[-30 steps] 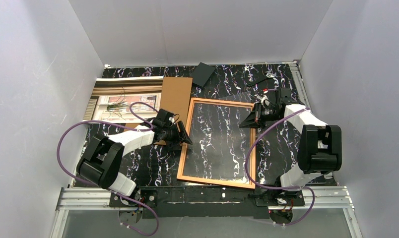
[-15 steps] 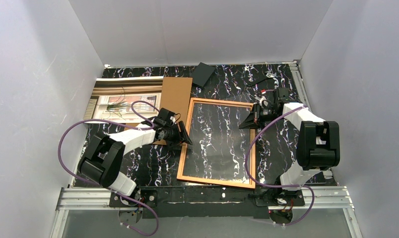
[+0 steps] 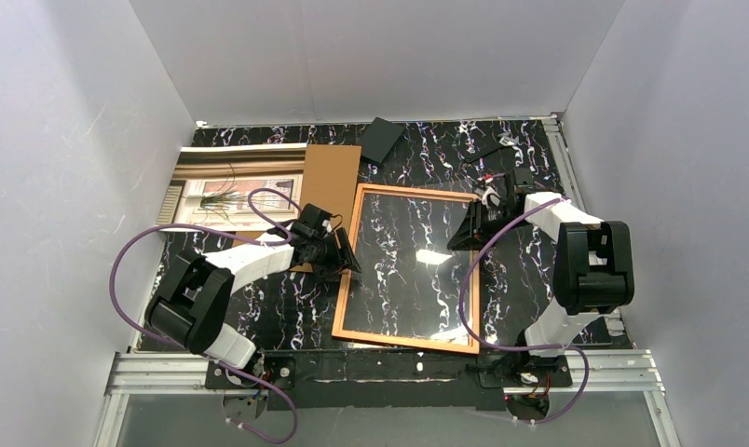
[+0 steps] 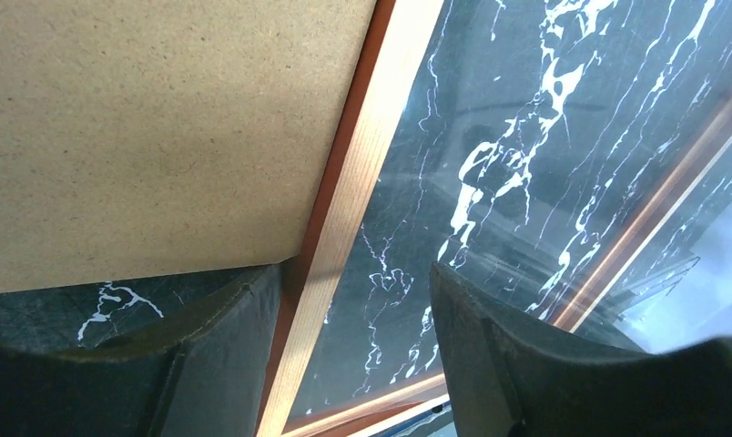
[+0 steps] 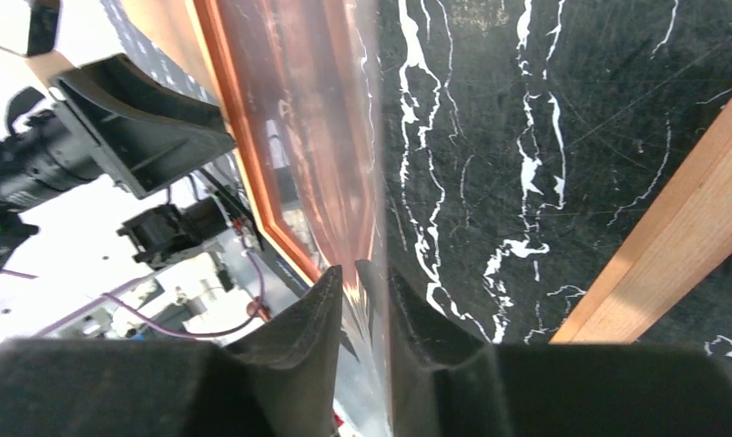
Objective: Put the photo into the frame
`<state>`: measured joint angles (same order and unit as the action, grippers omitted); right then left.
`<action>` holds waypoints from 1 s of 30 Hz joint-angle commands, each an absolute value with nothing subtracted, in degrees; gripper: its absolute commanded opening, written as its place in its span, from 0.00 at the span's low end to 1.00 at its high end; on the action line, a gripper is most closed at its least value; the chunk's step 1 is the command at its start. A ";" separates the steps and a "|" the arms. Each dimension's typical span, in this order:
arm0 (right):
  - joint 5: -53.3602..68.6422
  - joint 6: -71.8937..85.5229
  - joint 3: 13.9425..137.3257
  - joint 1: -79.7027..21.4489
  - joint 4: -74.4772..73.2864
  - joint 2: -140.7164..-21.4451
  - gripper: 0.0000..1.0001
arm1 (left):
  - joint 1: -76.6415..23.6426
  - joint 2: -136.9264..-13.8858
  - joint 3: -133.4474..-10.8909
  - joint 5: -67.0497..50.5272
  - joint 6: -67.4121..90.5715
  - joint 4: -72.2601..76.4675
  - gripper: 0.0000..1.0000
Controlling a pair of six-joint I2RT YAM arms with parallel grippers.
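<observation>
Black marble table (image 3: pixel 287 317), left gripper (image 3: pixel 345 258) wide astride frame (image 3: pixel 403 340) rail, right gripper (image 3: pixel 464 233) narrowly parted around clear sheet (image 3: pixel 425 261) edge.

Brown cardboard board (image 3: pixel 331 182) near black panel (image 3: pixel 383 138), marbled table (image 3: pixel 427 140).

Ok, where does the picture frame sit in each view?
Top external: frame at centre of the picture.
Left wrist: its wooden rail runs diagonally up the middle.
Right wrist: its wooden rail crosses the lower right corner.
Shared landmark: black marbled tabletop.
</observation>
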<state>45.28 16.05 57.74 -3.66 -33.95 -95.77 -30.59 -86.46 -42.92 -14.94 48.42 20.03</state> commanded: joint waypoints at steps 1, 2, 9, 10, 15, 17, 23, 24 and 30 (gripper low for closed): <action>40.63 15.36 58.62 -5.59 -35.82 -95.17 0.37 | -31.75 -85.31 -41.52 -13.43 48.65 12.08 0.60; 39.54 15.46 58.74 -6.24 -35.93 -95.04 0.41 | -31.75 -85.07 -41.54 -13.22 48.69 11.98 0.60; 32.17 16.30 60.01 -9.70 -37.46 -95.14 0.54 | -31.99 -84.58 -42.07 -12.89 48.63 11.01 0.61; 31.23 16.41 60.17 -10.06 -37.75 -95.17 0.55 | -32.04 -84.51 -42.07 -12.84 48.67 10.87 0.60; 25.25 16.68 61.11 -11.67 -39.91 -94.86 0.60 | -32.17 -84.32 -42.44 -12.66 48.42 10.29 0.60; 23.14 16.70 61.53 -12.13 -40.66 -94.60 0.63 | -32.25 -84.28 -42.52 -12.65 48.32 10.20 0.60; 17.04 17.27 63.05 -13.99 -42.98 -94.07 0.73 | -32.34 -84.14 -42.79 -12.45 48.17 9.72 0.61; 16.23 17.35 63.25 -14.36 -43.31 -94.17 0.74 | -32.34 -84.12 -42.68 -12.41 48.19 9.67 0.61; 11.61 17.48 64.60 -16.58 -45.23 -94.88 0.75 | -32.34 -83.86 -42.86 -12.31 48.00 9.25 0.61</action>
